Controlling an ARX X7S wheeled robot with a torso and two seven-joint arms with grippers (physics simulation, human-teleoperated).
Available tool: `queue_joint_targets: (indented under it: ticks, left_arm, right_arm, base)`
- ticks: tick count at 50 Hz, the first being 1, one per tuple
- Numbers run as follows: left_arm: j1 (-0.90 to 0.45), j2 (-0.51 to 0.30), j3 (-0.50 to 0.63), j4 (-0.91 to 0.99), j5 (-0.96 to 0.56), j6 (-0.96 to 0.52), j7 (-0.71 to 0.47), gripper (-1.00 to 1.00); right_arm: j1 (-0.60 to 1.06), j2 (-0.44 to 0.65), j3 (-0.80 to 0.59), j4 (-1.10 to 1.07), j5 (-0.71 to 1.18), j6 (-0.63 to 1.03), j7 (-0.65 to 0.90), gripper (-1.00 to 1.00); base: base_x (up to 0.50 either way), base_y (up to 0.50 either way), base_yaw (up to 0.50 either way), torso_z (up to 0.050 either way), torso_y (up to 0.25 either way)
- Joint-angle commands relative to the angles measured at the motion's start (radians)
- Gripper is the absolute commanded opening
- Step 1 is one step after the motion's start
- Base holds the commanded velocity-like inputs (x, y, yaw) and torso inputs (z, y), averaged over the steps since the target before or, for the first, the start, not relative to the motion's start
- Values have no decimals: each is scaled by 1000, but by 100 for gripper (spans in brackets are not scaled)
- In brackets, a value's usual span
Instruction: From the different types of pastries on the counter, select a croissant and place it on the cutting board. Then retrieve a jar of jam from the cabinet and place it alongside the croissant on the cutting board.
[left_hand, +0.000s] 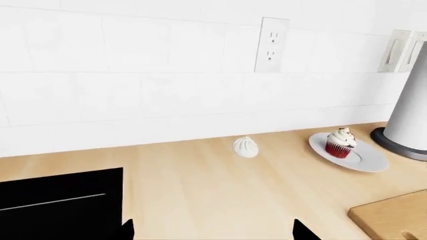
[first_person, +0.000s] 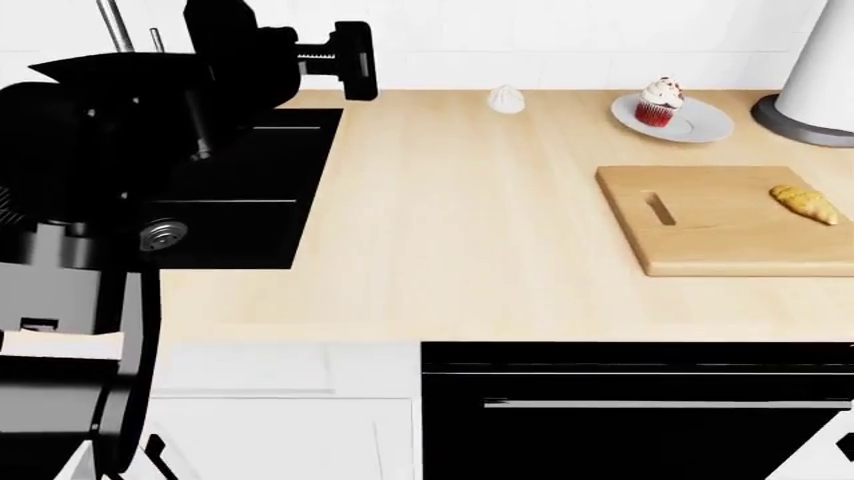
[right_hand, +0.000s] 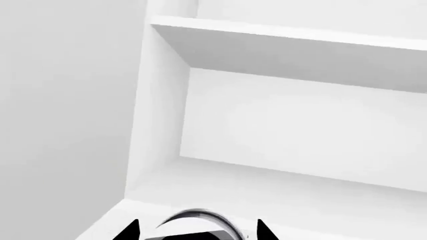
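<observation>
- While the right gripper (right_hand: 195, 231) sits inside the white cabinet (right_hand: 280, 125), its two dark fingertips (right_hand: 130, 232) flank the pale round lid of the jar of jam (right_hand: 197, 220); whether the pads press the jar cannot be told.
- Shelf (right_hand: 287, 40): at 12 o'clock from that gripper, bare white.
- Left gripper (left_hand: 213, 235): fingertips spread apart, nothing between them, raised over the counter (left_hand: 200, 180).
- Head view, from the cutting board (first_person: 721, 235): the croissant (first_person: 805, 203) lies on its 3 o'clock end, the handle slot toward 9 o'clock.
- Cupcake (first_person: 659, 102): on a grey plate (first_person: 701, 125), at 12 o'clock from the board.
- Bun (first_person: 506, 98): at 9 o'clock from the plate, near the wall.
- Sink (first_person: 254, 190): at 9 o'clock, well apart.
</observation>
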Motion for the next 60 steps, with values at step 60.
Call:
queue_joint_targets:
  ticks: [60]
  left_arm:
    - [9,-3,27,-21,-11,28,-5,100]
  right_arm:
    - [-340,195,101,151,27,-289,59,-100]
  base:
    - [0,0,0,0,1]
